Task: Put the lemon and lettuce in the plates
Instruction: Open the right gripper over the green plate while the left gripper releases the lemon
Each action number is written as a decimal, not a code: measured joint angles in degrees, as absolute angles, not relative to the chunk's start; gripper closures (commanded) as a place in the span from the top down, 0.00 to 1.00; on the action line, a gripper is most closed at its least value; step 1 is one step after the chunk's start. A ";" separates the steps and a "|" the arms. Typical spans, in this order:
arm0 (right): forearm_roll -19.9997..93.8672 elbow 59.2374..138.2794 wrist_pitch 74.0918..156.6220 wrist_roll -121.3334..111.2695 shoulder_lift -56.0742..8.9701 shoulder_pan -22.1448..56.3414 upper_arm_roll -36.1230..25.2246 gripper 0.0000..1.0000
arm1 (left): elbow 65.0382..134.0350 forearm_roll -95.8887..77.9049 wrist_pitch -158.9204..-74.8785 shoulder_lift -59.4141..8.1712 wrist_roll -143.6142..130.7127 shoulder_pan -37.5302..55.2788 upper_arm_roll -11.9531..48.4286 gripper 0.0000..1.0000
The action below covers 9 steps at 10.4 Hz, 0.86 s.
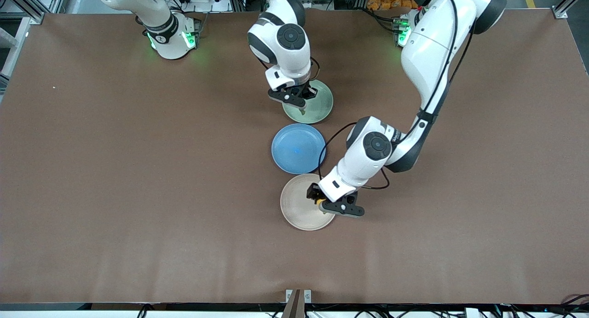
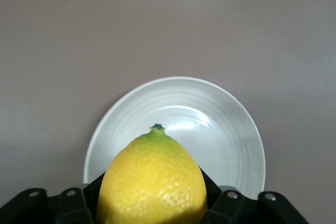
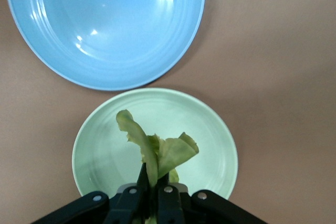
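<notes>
My left gripper (image 1: pixel 322 204) is shut on the yellow lemon (image 2: pixel 152 182) and holds it over the beige-pink plate (image 1: pixel 299 207), near that plate's edge toward the left arm's end. In the left wrist view the lemon's green tip points over the plate (image 2: pixel 220 129). My right gripper (image 1: pixel 301 101) is shut on the green lettuce leaf (image 3: pixel 157 153) and holds it over the mint green plate (image 1: pixel 317 108). In the right wrist view the leaf hangs above this plate (image 3: pixel 105 150).
A blue plate (image 1: pixel 298 148) lies between the two other plates, also in the right wrist view (image 3: pixel 105 24). The three plates form a line at the middle of the brown table (image 1: pixel 138 193).
</notes>
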<state>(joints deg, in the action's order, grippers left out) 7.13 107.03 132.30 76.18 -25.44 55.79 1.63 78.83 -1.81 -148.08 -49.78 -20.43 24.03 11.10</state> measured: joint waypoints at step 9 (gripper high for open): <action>7.10 105.43 138.32 80.15 -30.33 58.55 0.97 1.00 | 78.63 -1.82 -152.45 -54.61 -20.44 25.12 10.93 0.70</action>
